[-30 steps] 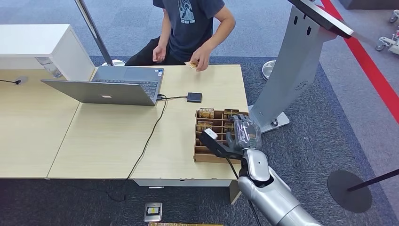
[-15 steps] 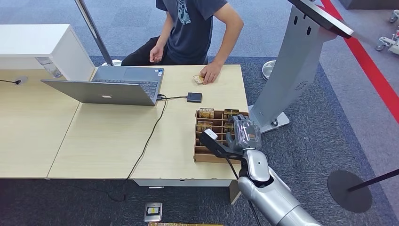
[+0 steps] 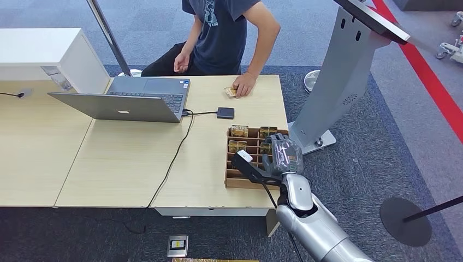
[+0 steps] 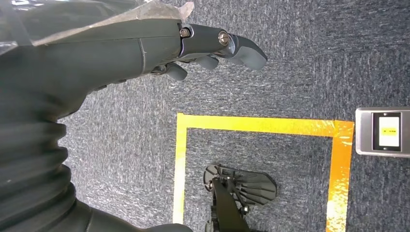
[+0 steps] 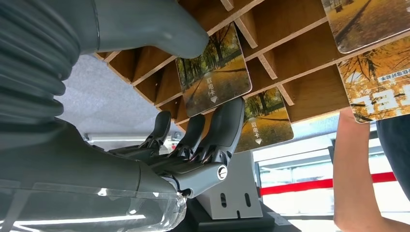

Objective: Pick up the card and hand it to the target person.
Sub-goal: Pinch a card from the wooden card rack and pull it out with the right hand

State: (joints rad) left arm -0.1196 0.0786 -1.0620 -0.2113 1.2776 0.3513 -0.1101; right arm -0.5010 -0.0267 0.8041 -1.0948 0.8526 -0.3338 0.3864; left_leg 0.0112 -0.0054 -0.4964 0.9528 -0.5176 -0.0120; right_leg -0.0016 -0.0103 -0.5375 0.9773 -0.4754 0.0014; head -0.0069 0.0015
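A wooden card rack (image 3: 240, 180) stands at the table's right front corner with several autumn-picture cards in its slots. My right hand (image 3: 281, 154) is down over the rack's right side. In the right wrist view the thumb (image 5: 164, 34) and a finger (image 5: 227, 125) press on opposite edges of one card (image 5: 212, 72), which still stands in its slot of the rack (image 5: 290, 63). The person (image 3: 229, 27) sits at the far side, one hand (image 3: 243, 86) resting on another card (image 3: 230, 91) on the table. My left hand (image 4: 208, 48) hangs over the carpet, fingers apart, holding nothing.
An open laptop (image 3: 131, 101) sits at the table's back left, its cable running to a small black box (image 3: 225, 112) just beyond the rack. A grey kiosk stand (image 3: 344, 71) rises right of the table. Yellow floor tape (image 4: 261, 125) lies below my left hand.
The person's hand has come down and laid a card flat on the table near the far edge. My right hand has stayed at the rack.
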